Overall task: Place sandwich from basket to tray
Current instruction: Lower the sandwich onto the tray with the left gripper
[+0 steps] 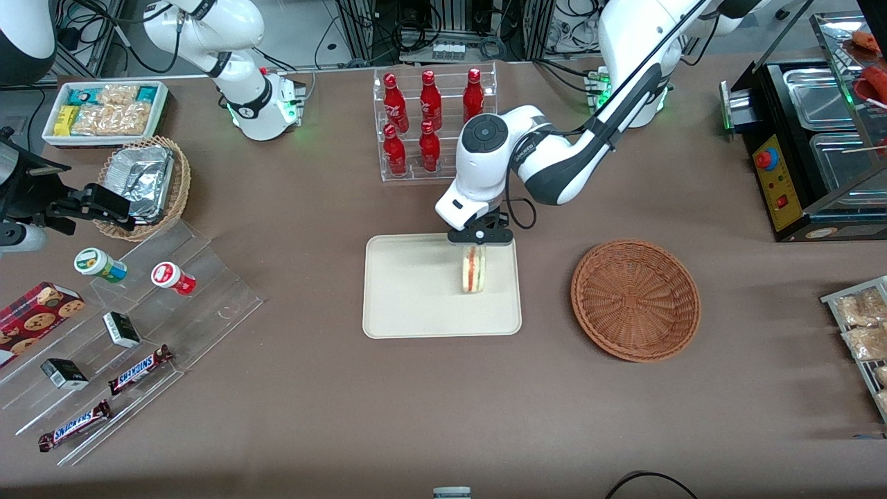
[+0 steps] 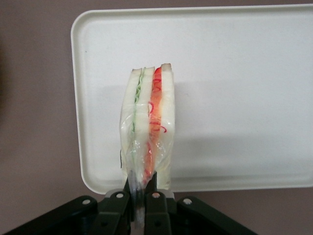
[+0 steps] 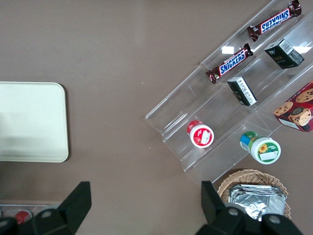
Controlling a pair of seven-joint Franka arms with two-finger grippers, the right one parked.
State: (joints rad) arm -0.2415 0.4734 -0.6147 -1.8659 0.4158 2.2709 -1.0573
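The table (image 1: 443, 416) fills the lower part of the front view nearest the camera and carries everything else. At the centre of that frame lies the tray (image 1: 409, 291), flat, with most of its surface bare, so there is room to set something down. The basket (image 1: 635, 299) sits beside it toward the working arm's end, apart from the tray, and holds nothing now. The gripper (image 1: 478, 242) hangs over the tray's edge farther from the camera, pointing down. Its fingers (image 2: 154, 198) are pinched on the clear wrap at one end of the sandwich (image 1: 473, 270), which keeps the wedge standing on edge over the tray with its filling stripes showing. Whether its lower end already touches the tray I cannot tell. Releasing looks like the step left.
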